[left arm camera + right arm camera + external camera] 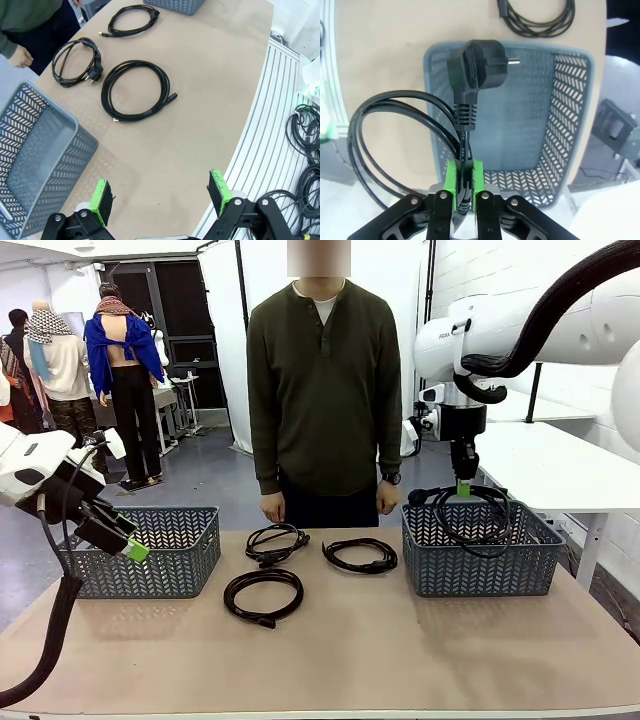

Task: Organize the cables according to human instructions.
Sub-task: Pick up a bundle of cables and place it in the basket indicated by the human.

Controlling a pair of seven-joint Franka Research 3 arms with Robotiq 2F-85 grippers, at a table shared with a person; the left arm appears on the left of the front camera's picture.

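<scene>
Jaws of my right gripper (pixel 464 176) were clamped shut on a black cable (pixel 463 145), the green pads pinching it just under the ribbed collar of its plug (pixel 472 62). That plug stood upright above the fingertips in the middle of the right wrist view, its pins pointing toward the right of the frame. The rest of the cord curled away as a double loop toward the left edge and came back down beside the fingers. Behind the plug lay the open mouth of the right basket (pixel 570 100), grey with a herringbone lattice. In the front view, at the right of the frame, the loop hung from this gripper at the basket's rim; whether it touched the basket I could not tell.

My left gripper (pixel 162 192) stood wide open with nothing between its pads, at the bottom of the left wrist view, above the table (pixel 200 100). The nearest coil (pixel 106 94) lay flat in the upper middle of that frame, well apart from the fingertips. A second coil (pixel 95 70), with a round plug, lay at the upper left, and a third coil (pixel 127 34) near the top edge. The left basket (pixel 35 150) sat at the lower left, near one finger. The person (pixel 323 390) stood at the far side of the table, top centre of the front view, hands hanging by the table edge.
</scene>
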